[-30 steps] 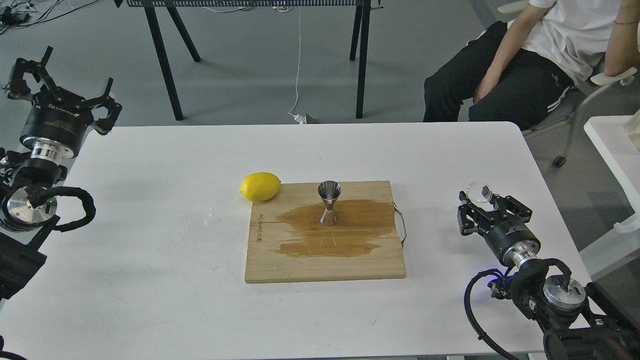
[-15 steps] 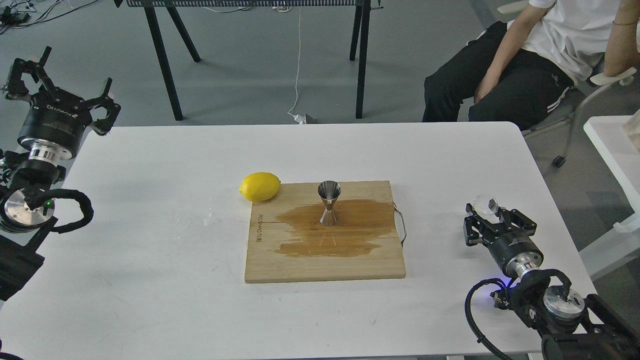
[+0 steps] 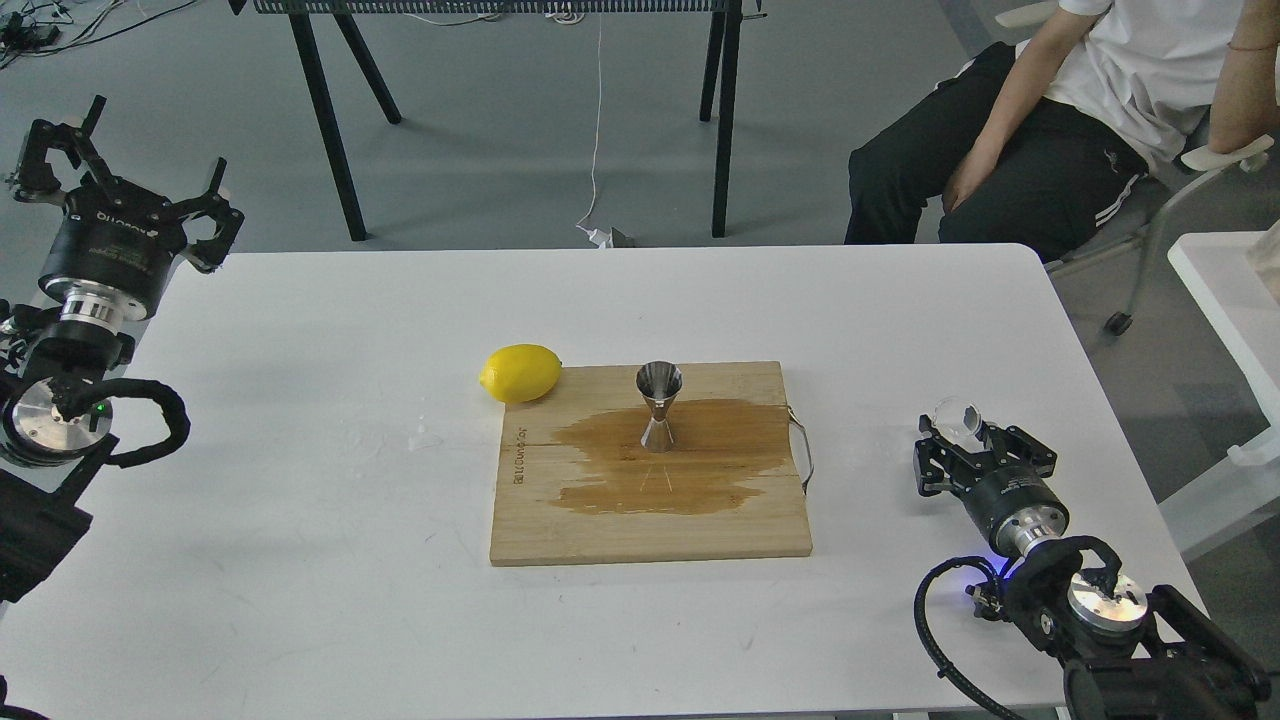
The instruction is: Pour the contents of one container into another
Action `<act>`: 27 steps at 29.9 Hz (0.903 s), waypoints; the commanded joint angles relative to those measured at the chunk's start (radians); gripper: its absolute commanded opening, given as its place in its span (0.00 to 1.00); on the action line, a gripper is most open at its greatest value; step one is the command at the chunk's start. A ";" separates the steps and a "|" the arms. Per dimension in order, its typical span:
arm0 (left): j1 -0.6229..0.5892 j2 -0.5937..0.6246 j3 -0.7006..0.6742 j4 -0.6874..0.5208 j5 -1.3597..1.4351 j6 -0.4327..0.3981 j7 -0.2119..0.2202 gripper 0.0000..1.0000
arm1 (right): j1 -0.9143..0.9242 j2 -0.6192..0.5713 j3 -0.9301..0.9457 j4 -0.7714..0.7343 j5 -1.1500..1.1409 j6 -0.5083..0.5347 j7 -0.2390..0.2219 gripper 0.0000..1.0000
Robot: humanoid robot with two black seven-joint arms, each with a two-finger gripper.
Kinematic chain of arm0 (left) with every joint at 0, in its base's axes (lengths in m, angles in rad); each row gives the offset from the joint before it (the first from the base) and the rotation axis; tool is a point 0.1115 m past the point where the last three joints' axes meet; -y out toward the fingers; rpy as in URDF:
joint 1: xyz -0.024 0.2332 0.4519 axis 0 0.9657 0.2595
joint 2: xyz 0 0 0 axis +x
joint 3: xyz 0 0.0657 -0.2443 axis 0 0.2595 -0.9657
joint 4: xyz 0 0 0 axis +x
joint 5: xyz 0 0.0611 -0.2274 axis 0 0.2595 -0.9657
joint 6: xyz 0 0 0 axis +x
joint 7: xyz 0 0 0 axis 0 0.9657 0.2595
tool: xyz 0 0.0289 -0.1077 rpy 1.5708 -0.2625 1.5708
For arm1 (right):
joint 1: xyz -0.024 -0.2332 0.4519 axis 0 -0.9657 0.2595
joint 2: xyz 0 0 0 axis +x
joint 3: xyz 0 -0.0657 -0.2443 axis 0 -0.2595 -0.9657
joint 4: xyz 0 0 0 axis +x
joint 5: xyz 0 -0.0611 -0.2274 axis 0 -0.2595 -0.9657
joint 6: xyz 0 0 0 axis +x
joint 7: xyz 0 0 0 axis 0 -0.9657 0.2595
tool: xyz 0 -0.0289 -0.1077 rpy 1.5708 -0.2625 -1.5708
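Observation:
The steel jigger stands upright on the wooden board, in the middle of a dark wet stain. The clear glass cup is at the right side of the table, low over the surface, with my right gripper shut on it, well to the right of the board. My left gripper hangs open past the table's far left corner, nothing between its fingers.
A yellow lemon lies against the board's far left corner. The board has a metal handle on its right edge. A seated person is beyond the table's far right corner. A white surface stands to the right.
My right gripper with the glass cup came down and back toward me, then shifted slightly left. The left arm has hardly moved. Jigger and lemon are unchanged.

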 commanded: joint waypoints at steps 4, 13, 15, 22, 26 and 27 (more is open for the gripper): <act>-0.002 -0.001 0.000 0.000 0.000 0.000 0.000 1.00 | -0.001 0.003 0.000 0.001 0.000 0.000 0.001 0.75; -0.002 0.006 0.000 0.000 0.000 -0.005 0.000 1.00 | -0.004 0.002 0.003 0.042 0.002 0.031 0.009 0.97; -0.002 0.007 0.000 0.000 0.000 -0.006 0.000 1.00 | -0.013 -0.004 0.017 0.089 0.002 0.055 0.009 0.97; 0.001 0.010 -0.002 0.000 0.000 -0.008 0.000 1.00 | -0.001 -0.104 0.014 0.250 -0.008 0.071 0.012 0.99; 0.001 0.010 -0.002 0.000 0.000 -0.008 0.000 1.00 | 0.058 -0.142 0.012 0.272 -0.018 0.075 0.021 0.99; 0.002 0.010 -0.002 0.000 0.000 -0.008 0.000 1.00 | 0.080 -0.153 0.011 0.269 -0.021 0.075 0.019 0.99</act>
